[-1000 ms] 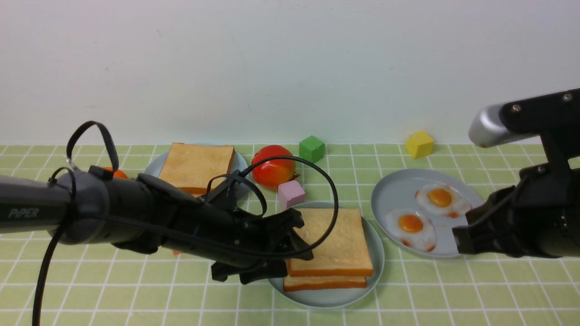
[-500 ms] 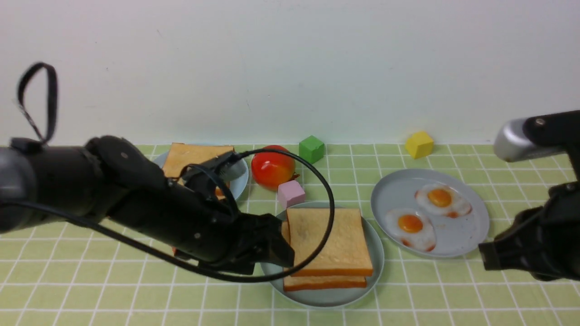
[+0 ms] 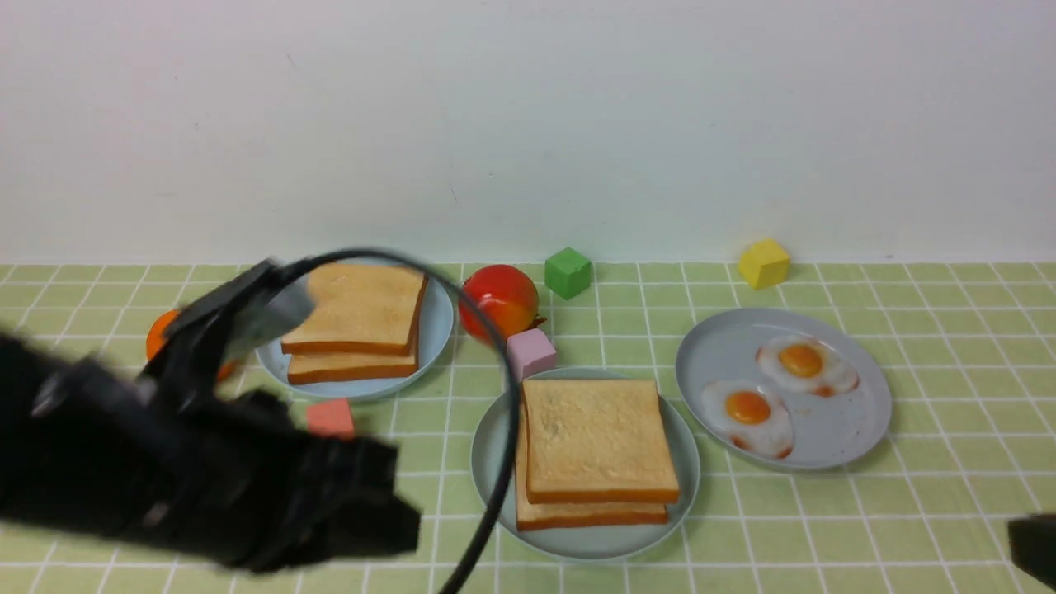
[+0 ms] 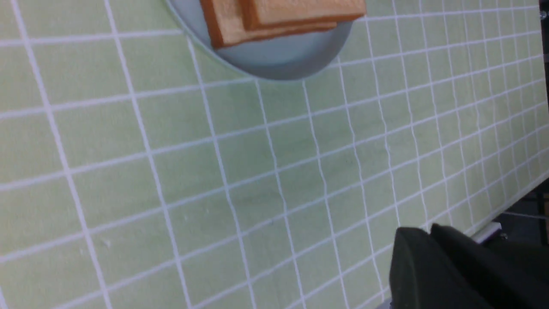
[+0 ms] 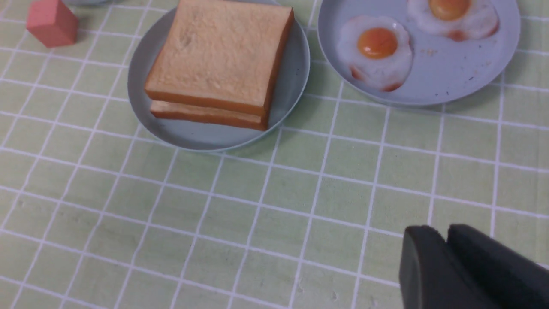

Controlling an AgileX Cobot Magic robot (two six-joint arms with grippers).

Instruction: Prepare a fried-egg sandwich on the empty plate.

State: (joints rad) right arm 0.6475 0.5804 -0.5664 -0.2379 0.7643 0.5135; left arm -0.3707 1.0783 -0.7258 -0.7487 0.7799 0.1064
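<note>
"Green-and-white checked cloth (image 3: 742,528), toast stacks on a pale-blue round plate (image 3: 355,388) and a grey-green round plate (image 3: 577,544): which holds egg?"
"Can't tell. Left gripper (image 4: 429,234) pressed together; right gripper (image 5: 447,236), unclear."

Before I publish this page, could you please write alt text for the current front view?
Two stacked toast slices sit on a round plate at the centre, no egg visible between them. To the right, two fried eggs share a grey plate; behind left, more stacked toast. The robot's left gripper looms dark in the left foreground.
</note>
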